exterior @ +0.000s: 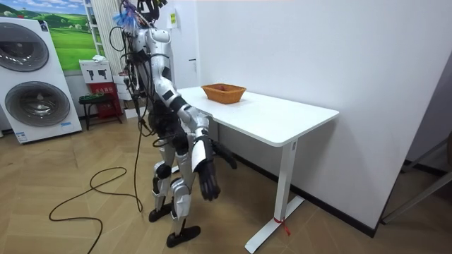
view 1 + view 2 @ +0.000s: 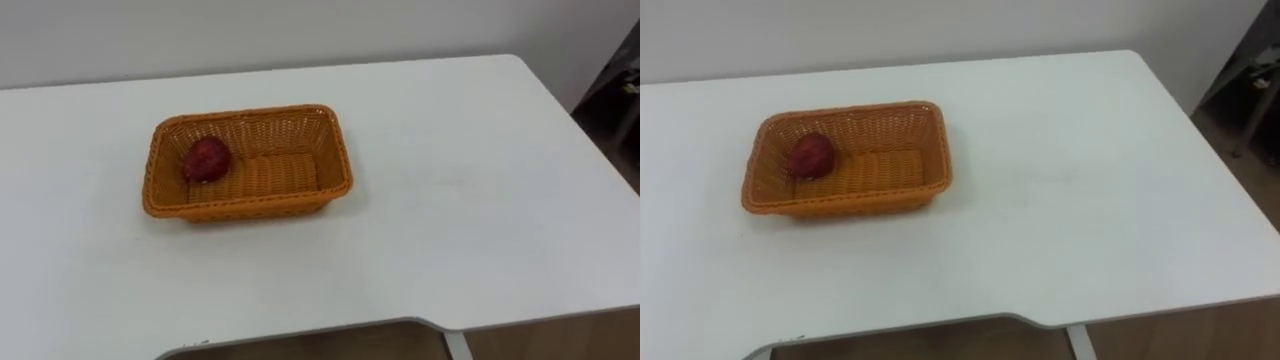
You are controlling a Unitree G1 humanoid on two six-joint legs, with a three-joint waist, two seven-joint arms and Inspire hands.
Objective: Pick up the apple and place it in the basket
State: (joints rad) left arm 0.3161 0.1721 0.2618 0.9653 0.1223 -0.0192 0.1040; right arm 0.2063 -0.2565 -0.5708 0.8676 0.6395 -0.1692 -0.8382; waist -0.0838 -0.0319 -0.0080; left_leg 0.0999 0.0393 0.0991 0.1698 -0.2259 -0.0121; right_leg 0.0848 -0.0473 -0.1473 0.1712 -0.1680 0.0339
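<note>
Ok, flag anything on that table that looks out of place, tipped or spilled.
Nothing stands out. The apple lies in the left end of the basket, which sits flat on the table; nothing looks spilled or damaged.

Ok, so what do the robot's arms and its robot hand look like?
In the room view, the right arm is built of chunky white and silvery-grey shells, with darker joints between them. It ends in a black right robot hand, shaped much like a person's hand and darker than the rest of the arm.
</note>
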